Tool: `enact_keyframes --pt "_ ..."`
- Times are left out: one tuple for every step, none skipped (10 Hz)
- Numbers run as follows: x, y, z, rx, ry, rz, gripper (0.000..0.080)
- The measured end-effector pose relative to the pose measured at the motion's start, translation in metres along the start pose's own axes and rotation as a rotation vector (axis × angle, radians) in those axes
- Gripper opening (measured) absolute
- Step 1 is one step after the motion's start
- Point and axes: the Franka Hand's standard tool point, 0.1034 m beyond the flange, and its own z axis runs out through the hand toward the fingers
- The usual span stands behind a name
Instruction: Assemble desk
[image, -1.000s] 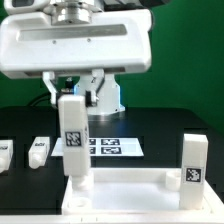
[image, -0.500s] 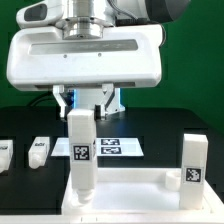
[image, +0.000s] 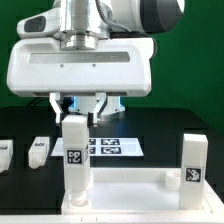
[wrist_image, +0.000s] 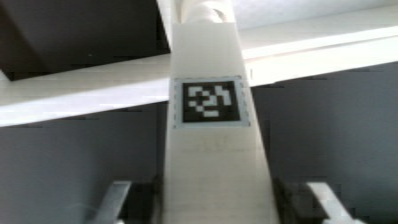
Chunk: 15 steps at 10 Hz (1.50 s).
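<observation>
Marker board (image: 115, 147) lies behind the gripped leg (image: 73, 152).

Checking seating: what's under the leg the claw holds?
The leg is over a corner of the white tabletop, at the exterior view's left. Its bottom peg still shows above the corner socket, so the leg is not yet fully seated.
</observation>
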Motion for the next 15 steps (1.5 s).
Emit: enact_keyframes --pt "0.0 -0.002 0.001 0.002 -0.001 0.002 0.0284" --pt "0.001 -0.002 0.001 0.001 0.0 0.003 0.0284" --pt "0.0 -0.003 0.002 0.0 0.002 0.004 0.0284" --pt "-0.002 -0.003 0.005 -0.002 0.0 0.003 0.0284" --pt "-0.005 -0.002 0.008 -0.007 -0.003 0.002 0.0284" --pt "-0.008 0.0 0.012 -0.011 -0.008 0.001 0.0284" --pt "-0.01 0.0 0.014 -0.015 -0.012 0.0 0.0284" --pt "-0.01 0.001 0.016 -0.021 -0.003 -0.002 0.0284" --pt "-0.009 0.003 0.017 -0.028 0.009 -0.003 0.0284" --pt "-0.008 0.004 0.017 -0.032 0.016 -0.003 0.0284" --pt "-0.008 0.004 0.017 -0.032 0.016 -0.003 0.0336" --pt "-0.008 0.004 0.017 -0.032 0.015 -0.003 0.0473" --pt "-0.012 0.002 0.019 -0.017 -0.02 0.006 0.0473" --pt "-0.005 -0.002 0.016 0.012 -0.065 0.035 0.0608" --pt "0.006 -0.004 0.014 0.03 -0.095 0.055 0.0637"
